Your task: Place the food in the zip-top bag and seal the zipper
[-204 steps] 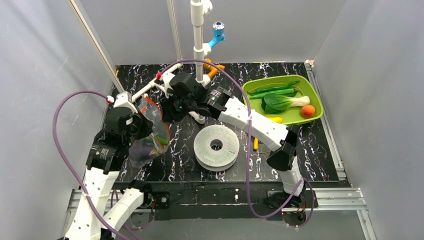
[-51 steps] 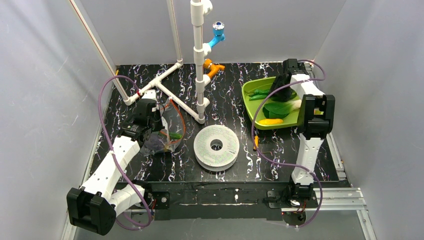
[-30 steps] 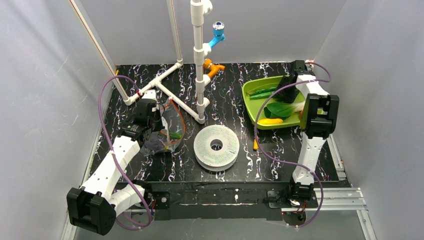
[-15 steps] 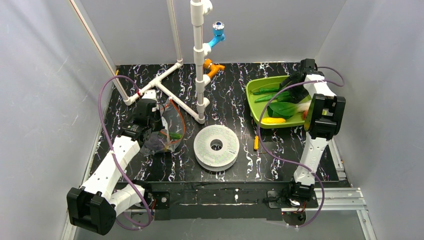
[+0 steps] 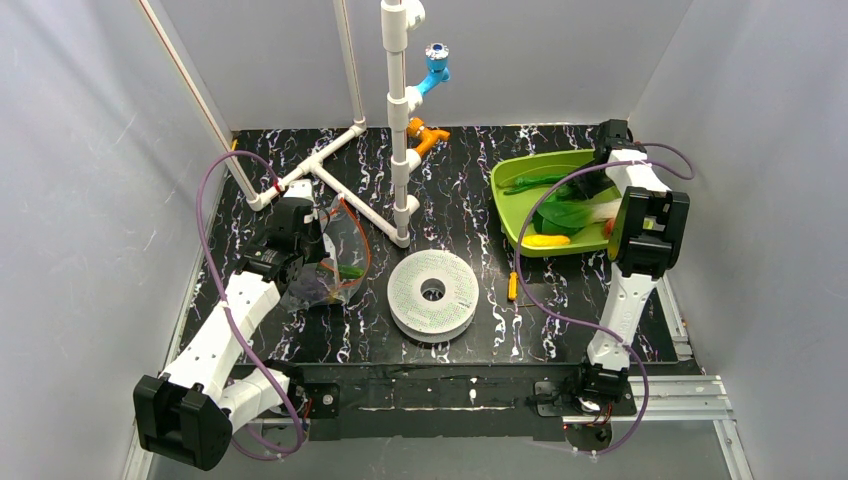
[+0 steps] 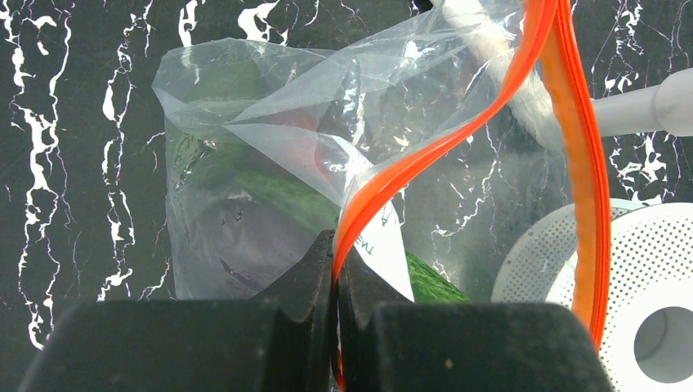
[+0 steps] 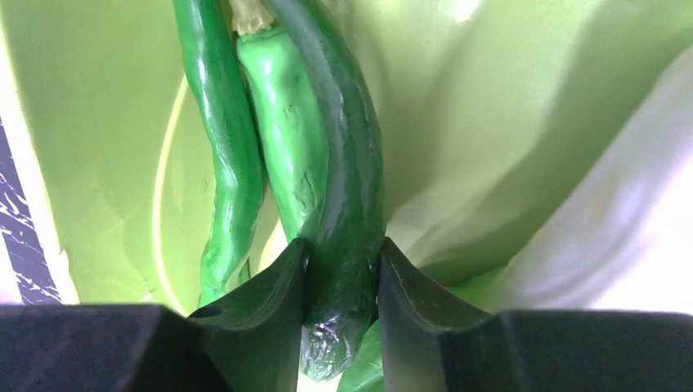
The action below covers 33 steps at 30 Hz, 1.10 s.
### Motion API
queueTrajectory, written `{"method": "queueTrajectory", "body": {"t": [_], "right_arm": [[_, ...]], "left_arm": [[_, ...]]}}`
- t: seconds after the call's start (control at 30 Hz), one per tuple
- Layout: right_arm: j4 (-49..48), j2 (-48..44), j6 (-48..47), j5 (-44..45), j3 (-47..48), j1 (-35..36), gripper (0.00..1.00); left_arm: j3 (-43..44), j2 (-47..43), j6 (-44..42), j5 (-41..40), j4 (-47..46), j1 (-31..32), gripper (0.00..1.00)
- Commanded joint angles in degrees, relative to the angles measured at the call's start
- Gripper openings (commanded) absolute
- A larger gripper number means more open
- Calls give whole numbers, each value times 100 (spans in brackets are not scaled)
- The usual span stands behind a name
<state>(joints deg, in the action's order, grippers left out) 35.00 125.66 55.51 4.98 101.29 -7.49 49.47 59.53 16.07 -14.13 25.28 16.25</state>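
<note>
The clear zip-top bag [image 5: 333, 262] lies at the left of the table, its mouth held up. It shows in the left wrist view [image 6: 245, 163] with a green pepper [image 6: 286, 200], a purple eggplant [image 6: 237, 245] and something red inside. My left gripper [image 6: 336, 261] is shut on the orange-red zipper [image 6: 458, 139], whose two strips stand apart. It is by the bag in the top view [image 5: 303, 238]. My right gripper [image 7: 342, 269] is in the lime-green tray [image 5: 515, 212], shut on a dark green cucumber [image 7: 347, 188]. It also shows in the top view [image 5: 585, 185].
Two lighter green peppers [image 7: 282, 139] lie beside the gripped cucumber, with white bok choy [image 7: 621, 237] to the right. A yellow banana [image 5: 543, 241] lies in the tray. A white spool [image 5: 433, 292], a small screwdriver [image 5: 513, 287] and a white pipe frame [image 5: 340, 190] are on the table.
My right arm has swung from the bag over to the tray and closed on the dark green cucumber; the tray shifted slightly. My left arm lowered the bag and has held still since.
</note>
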Motion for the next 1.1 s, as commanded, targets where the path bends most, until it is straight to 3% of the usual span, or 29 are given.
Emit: {"method": "queueTrajectory", "body": {"t": [0.0, 0.13, 0.4, 0.57, 0.9, 1.07], "right_arm": [[327, -1, -72, 231, -136, 16, 37], [370, 99, -174, 62, 18, 11, 41], [-46, -440, -277, -645, -2, 13, 35], [90, -827, -472, -725, 95, -7, 37], [284, -1560, -963, -799, -516, -77, 38], [182, -2238, -1190, -773, -1101, -70, 23]], "left_arm": [[115, -134, -7, -33, -26, 13, 0], [104, -154, -7, -37, -21, 11, 0], [103, -133, -7, -36, -22, 10, 0], [111, -150, -7, -14, -23, 11, 0], [90, -262, 22, 67, -14, 12, 0], [79, -321, 53, 131, -23, 14, 0]]}}
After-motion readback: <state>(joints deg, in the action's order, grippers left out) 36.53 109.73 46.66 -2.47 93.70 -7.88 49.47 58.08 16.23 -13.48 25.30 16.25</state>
